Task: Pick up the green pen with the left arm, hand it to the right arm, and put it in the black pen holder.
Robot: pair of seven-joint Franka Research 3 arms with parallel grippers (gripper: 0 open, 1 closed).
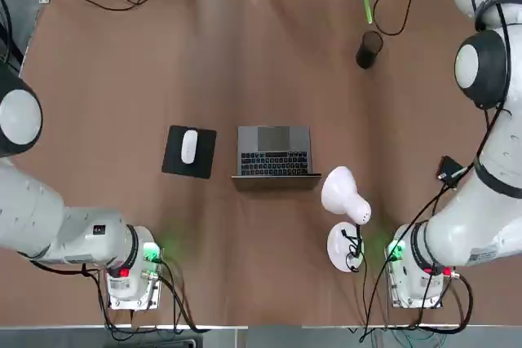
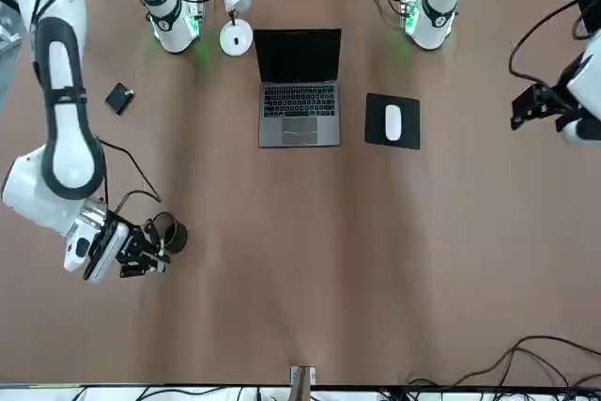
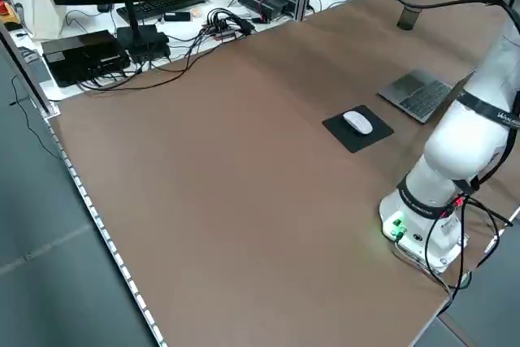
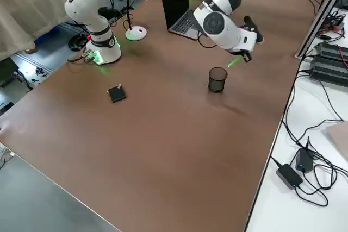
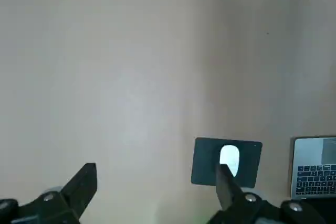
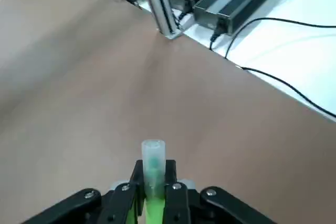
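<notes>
1. Green pen (image 6: 155,182) is clenched in the right gripper (image 6: 155,164), right wrist view.
2. In the left wrist view, the left gripper (image 5: 156,169) is spread and empty, above the table's left side.
3. In the top view, the black cup (image 1: 369,49) is seen near the table's far edge, toward its right corner; it could be snagged by the looping cable (image 1: 405,18).
4. In the right side view, the pen is held tilted beside the cup; the rim might be struck and the cup toppled if lowered misaligned.
</notes>
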